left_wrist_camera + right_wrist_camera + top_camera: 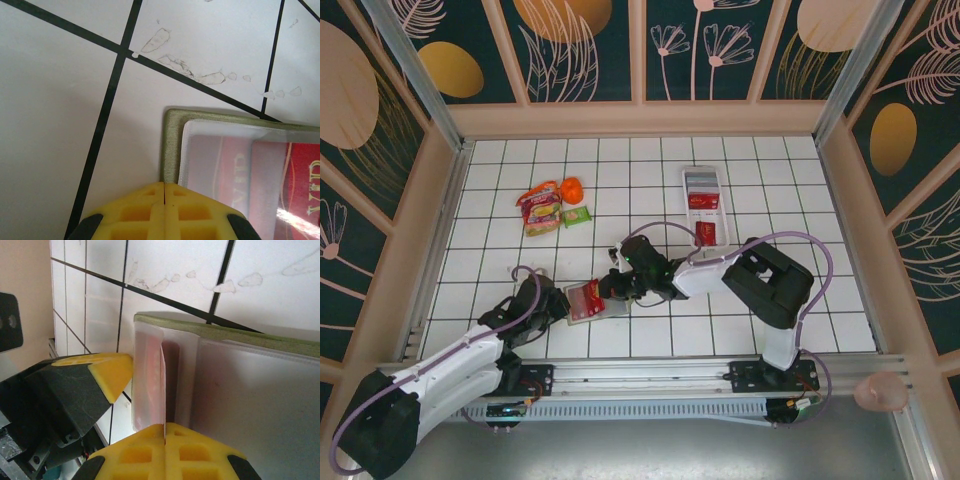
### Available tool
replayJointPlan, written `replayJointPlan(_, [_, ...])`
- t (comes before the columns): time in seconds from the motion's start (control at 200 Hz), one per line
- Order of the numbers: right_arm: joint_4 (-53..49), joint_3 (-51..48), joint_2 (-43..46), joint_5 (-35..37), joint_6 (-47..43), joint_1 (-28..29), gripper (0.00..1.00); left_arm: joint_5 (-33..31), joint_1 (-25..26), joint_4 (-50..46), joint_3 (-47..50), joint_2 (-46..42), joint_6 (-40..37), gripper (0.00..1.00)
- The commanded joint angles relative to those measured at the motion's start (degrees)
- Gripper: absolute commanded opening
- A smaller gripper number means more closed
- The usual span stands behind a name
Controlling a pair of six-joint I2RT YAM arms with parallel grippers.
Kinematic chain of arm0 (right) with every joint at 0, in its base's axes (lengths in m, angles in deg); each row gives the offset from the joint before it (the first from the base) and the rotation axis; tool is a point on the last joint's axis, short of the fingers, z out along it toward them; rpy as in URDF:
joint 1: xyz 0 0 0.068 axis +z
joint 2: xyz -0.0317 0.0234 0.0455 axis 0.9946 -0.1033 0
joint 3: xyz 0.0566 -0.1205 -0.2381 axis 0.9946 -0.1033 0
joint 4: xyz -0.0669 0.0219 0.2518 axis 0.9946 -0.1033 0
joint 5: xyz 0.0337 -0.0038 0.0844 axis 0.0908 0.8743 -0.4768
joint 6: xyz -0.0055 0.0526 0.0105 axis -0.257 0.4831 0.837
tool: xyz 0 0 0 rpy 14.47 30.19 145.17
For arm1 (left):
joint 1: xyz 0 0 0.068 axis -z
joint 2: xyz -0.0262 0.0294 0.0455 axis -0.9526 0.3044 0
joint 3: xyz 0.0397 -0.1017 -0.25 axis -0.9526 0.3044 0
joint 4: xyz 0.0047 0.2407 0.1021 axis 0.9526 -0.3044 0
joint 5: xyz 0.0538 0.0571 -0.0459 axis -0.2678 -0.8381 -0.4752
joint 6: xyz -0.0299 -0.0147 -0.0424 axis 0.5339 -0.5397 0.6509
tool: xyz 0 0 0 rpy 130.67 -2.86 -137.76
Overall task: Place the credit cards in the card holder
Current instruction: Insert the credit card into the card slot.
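Fingers of the left arm [140, 212] pinch the card holder [172, 145] at its green rim; right fingers [195, 452] clamp a red card partly in the clear pocket.

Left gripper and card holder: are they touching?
Touching. Left wrist view: the card holder's green edge runs into the seam between the left gripper's shut fingertips.

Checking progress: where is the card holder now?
In the top view, the card holder lies open just left of centre, between the left gripper and right gripper.
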Motion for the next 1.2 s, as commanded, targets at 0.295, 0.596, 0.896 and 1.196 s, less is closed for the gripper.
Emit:
replayJointPlan(0.295, [4.62, -0.69, -1.86, 0.86, 3.62, 1.58, 0.0, 4.68, 0.13, 0.98, 2.66, 1.38, -0.25, 0.03])
replayJointPlan(0.596, [6.03, -1.92, -1.6, 5.49, 6.76, 2.44, 0.0, 5.44, 0.19, 1.5, 2.62, 1.68, -0.35, 0.02])
replayJointPlan(0.896, [7.67, -1.06, -2.79, 6.05, 8.25, 3.17, 0.0, 5.97, 0.12, 2.0, 3.35, 1.34, -0.4, 0.01])
replayJointPlan(1.196, [2.86, 0.37, -2.45, 7.51, 7.52, 4.92, 0.05, 6.18, 0.15, 2.51, 3.74, 1.56, -0.79, 0.01])
